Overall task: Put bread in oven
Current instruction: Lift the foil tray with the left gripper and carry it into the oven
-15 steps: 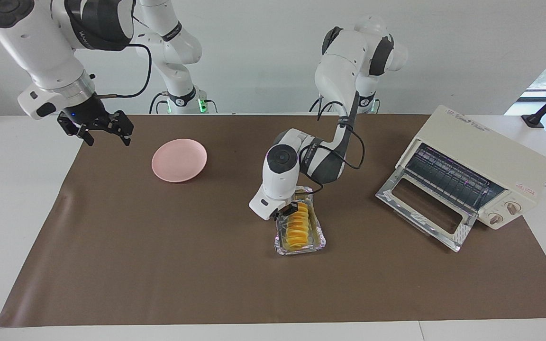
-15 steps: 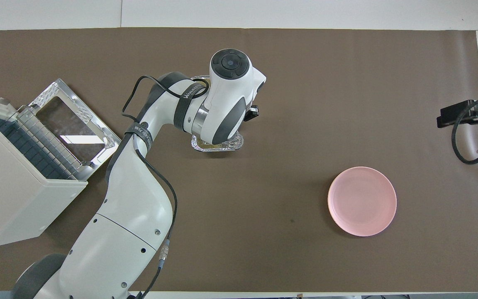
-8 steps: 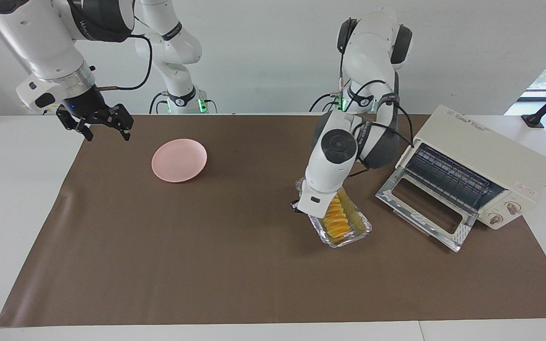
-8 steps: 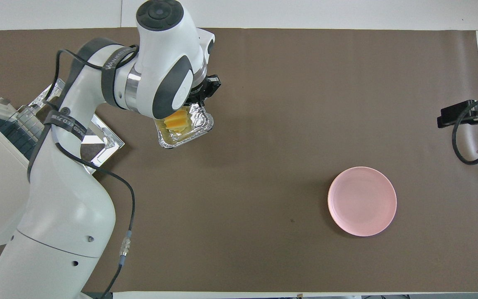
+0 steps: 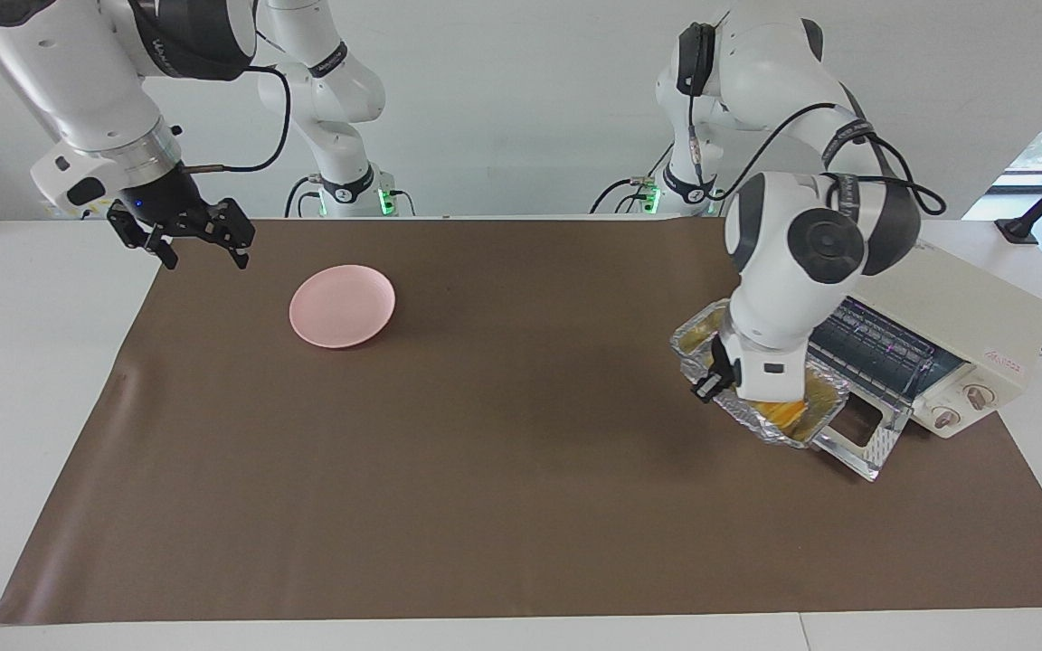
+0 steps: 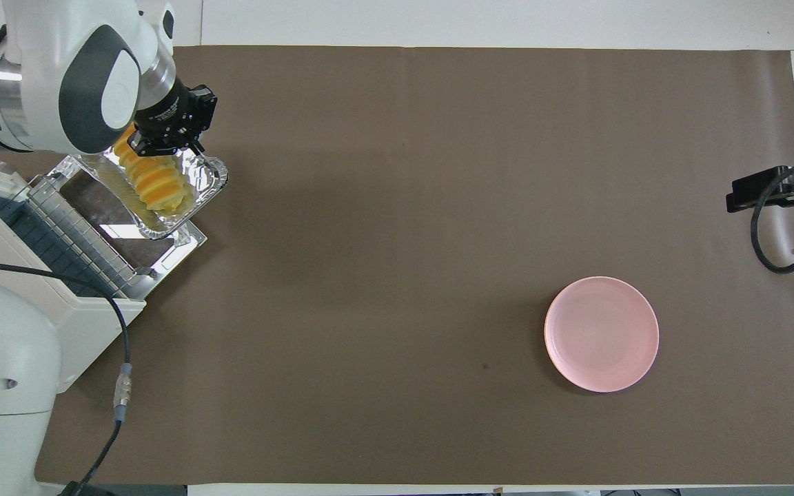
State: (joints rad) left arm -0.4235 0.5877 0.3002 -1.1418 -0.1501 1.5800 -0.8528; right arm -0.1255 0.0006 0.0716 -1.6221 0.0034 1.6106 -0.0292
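I have the left gripper (image 6: 168, 138) clamped shut on the rim of the foil tray (image 6: 207, 180), and the bread (image 6: 150, 184) rides in that tray, up in the air over the oven (image 5: 955, 316) door (image 6: 128, 227), which lies dropped open; the bread is not in the oven yet. To do this well I judge I should keep the tray level so the bread does not slide out, line its long side with the mouth, and bring it low enough to clear the top edge and land on the rack (image 5: 856, 339); the tray looks soft, so a one-sided grip may let it sag. In the way: the door's raised edge and the rack's front bar, both just below the tray. The right gripper (image 5: 198, 242) waits with its jaws wide and empty over the right arm's end of the table; the plate (image 5: 342, 306) lies near it, well apart from the oven.
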